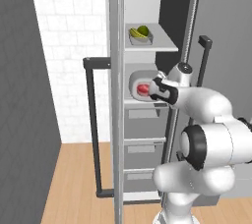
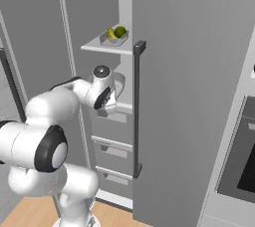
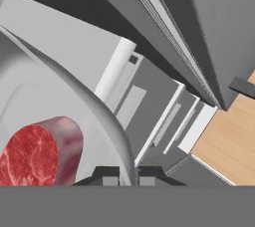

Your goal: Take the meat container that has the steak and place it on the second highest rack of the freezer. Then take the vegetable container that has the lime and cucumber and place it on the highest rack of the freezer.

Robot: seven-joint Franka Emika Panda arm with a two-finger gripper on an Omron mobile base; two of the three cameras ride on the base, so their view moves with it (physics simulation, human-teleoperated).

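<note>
The left base view looks forward and slightly down from behind the arm's left side at the open freezer [image 1: 147, 120]; the right base view faces the same shelves from behind its right (both catch the upper shelf's container [image 2: 113, 37]). The hand view sits very close, looking along the tool [image 3: 127, 173] over the meat container's rim [image 3: 94, 101].

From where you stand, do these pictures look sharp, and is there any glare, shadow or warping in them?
Left base view: slightly soft, even flat light, no glare; the red slab of raw steak in its pale grey tray reads clearly. Right base view: equally soft, with faint shading inside the tall grey freezer. Hand view: the tray's rim bows strongly from closeness; the steak's marbling stays crisp.
</note>
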